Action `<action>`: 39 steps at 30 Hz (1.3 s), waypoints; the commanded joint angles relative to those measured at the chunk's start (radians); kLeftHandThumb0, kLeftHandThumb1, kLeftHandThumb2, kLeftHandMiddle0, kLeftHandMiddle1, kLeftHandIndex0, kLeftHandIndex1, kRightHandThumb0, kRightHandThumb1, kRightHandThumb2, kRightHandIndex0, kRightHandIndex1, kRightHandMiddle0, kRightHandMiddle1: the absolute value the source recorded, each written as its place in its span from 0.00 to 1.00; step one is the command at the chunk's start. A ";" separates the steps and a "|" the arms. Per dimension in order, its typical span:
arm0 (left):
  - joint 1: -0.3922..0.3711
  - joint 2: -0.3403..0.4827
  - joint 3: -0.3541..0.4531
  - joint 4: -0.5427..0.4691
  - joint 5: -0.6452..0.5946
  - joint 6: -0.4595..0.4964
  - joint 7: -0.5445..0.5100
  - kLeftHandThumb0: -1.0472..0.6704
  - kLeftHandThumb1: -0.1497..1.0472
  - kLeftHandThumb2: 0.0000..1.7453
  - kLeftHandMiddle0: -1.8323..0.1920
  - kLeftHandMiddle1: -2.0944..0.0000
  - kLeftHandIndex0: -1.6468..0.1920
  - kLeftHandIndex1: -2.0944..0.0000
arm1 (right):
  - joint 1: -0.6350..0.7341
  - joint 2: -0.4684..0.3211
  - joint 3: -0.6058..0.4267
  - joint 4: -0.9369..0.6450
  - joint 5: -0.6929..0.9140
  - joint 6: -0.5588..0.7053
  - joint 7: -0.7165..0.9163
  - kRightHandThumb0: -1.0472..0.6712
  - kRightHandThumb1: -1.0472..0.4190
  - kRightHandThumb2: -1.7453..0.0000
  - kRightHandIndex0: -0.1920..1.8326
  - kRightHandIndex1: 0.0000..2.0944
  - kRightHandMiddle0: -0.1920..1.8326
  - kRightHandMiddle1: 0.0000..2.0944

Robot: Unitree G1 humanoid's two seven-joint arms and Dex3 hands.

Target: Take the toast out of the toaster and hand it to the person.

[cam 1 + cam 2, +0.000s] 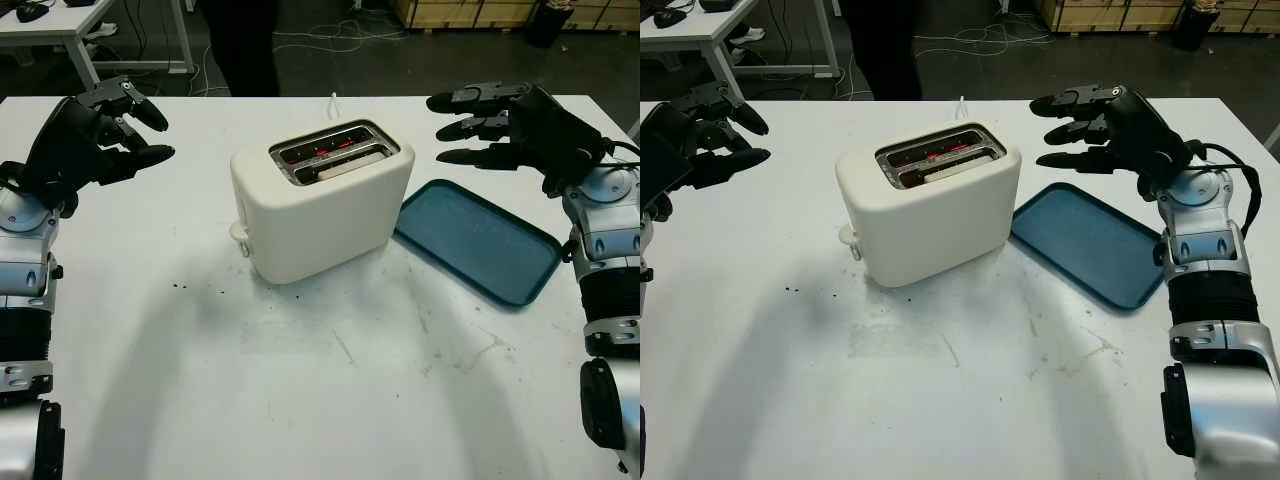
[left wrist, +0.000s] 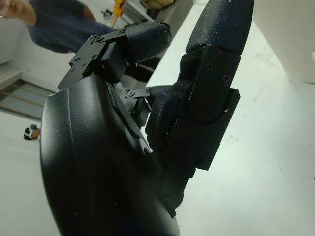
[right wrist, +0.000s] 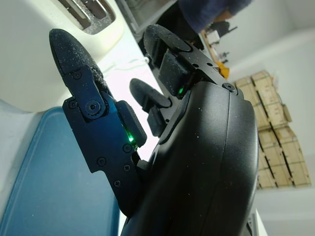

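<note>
White desk (image 1: 300, 400) carries the toaster (image 1: 320, 205) with toast (image 1: 340, 165) still in its slot, left hand (image 1: 95, 135) and right hand (image 1: 505, 125) open and empty either side, so reaching in comes next.

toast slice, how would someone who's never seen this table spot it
Start at the cream toaster in the middle of the white table, left of the blue tray. It has two top slots; the toast is the pale strip in the nearer one, while the farther slot glows red.
</note>
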 commanded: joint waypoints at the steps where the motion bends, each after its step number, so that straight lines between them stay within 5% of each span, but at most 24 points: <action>1: 0.005 0.003 0.002 -0.007 -0.013 0.007 -0.007 0.00 0.89 0.03 0.66 0.26 0.68 0.29 | -0.006 -0.004 0.004 0.006 -0.001 -0.020 -0.001 0.22 0.22 1.00 0.37 0.28 0.46 0.00; 39: 0.005 0.009 -0.002 -0.004 -0.005 -0.005 -0.008 0.00 0.89 0.04 0.66 0.26 0.69 0.29 | -0.010 -0.005 0.005 0.016 0.004 -0.026 -0.002 0.21 0.22 1.00 0.37 0.27 0.46 0.00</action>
